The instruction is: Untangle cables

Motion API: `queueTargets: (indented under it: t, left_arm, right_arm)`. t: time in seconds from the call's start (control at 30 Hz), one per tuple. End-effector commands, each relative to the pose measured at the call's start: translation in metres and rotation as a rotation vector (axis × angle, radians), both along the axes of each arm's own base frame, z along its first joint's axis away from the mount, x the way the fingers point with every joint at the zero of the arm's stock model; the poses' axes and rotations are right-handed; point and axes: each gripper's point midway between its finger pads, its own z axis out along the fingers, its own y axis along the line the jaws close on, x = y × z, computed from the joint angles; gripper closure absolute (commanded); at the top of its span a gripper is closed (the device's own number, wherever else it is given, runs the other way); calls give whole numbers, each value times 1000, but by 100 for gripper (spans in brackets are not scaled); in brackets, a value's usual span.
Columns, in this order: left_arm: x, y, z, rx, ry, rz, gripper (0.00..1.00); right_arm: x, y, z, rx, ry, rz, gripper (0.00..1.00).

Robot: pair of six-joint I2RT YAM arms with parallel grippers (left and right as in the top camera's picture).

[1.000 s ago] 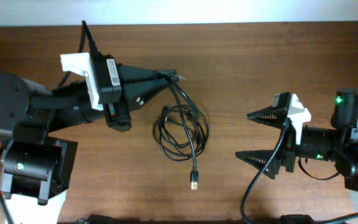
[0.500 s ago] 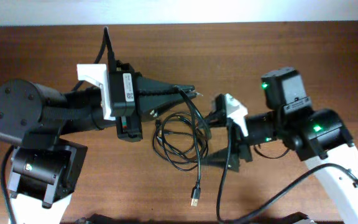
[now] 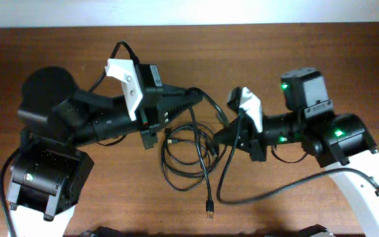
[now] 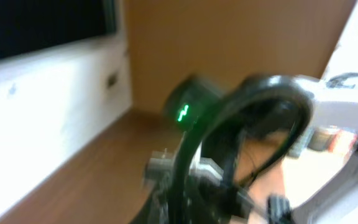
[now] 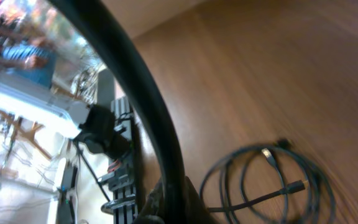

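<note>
Pinching one strand of the cables (image 3: 210,172) at their tips, the left jaws are clenched and point toward the right arm (image 3: 321,131). That strand curves a short way across to the right jaws, which face back at the left arm (image 3: 97,118) and look clenched on it as well. The right wrist view shows a black strand sweeping down close to the lens to where those jaws meet. The left wrist view is blurred, with only a dark loop arching near the lens. Just below both jaw tips, the rest of the cables (image 5: 260,198) lie flat in a loose coil between the arms. One straight tail hangs from the left jaws toward the near edge and ends in a gold plug (image 3: 209,209) pointing that way. Everything rests on a brown wooden bench (image 3: 308,59). A pale wall (image 3: 176,12) runs along its far side, and the right wrist view catches blurred room clutter beyond the edge.
</note>
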Motion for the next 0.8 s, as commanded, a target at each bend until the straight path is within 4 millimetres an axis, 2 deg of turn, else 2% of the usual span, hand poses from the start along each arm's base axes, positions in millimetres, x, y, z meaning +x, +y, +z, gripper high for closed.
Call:
queueTargets:
  t: [0.0, 0.03, 0.07, 0.1, 0.13, 0.2, 0.23, 0.27, 0.33, 0.47, 0.57, 0.63, 0.7, 0.77]
  left_arm:
    - [33, 15, -31, 106, 56, 198, 91]
    - [39, 17, -44, 133, 105, 222, 78]
    - [43, 16, -55, 153, 148, 222, 77]
    - [48, 14, -65, 169, 184, 220, 70]
    - [53, 13, -73, 180, 210, 219, 51]
    - [66, 9, -92, 208, 273, 215, 20]
    - [73, 6, -104, 224, 311, 212, 11]
    - [75, 4, -111, 231, 335, 201, 6]
    - [77, 4, -115, 238, 351, 201, 2]
    - [76, 4, -118, 245, 362, 203, 1]
    - [75, 5, -119, 249, 371, 203, 1]
    - [75, 5, -119, 249, 371, 203, 1]
    - [75, 5, -119, 249, 371, 203, 1]
    - [75, 5, -119, 249, 371, 203, 1]
  right_arm:
    - [18, -28, 21, 24, 4, -151, 96]
    - [21, -35, 25, 29, -12, -178, 96]
    - [22, -42, 30, 35, -19, -208, 96]
    - [24, -49, 33, 38, -29, -235, 96]
    - [26, -55, 35, 41, -35, -259, 96]
    - [36, -73, 36, 41, -10, -355, 96]
    - [45, -88, 34, 33, 22, -438, 96]
    - [55, -109, 33, 34, 37, -522, 96]
    - [65, -135, 33, 46, 60, -627, 96]
    - [78, -213, 34, 83, 96, -905, 96]
    - [77, -259, 34, 89, 90, -1056, 96]
    - [75, -280, 32, 78, 84, -1130, 96]
    - [71, -318, 21, 7, 92, -1285, 96]
    - [66, -339, 15, -46, 97, -1375, 96]
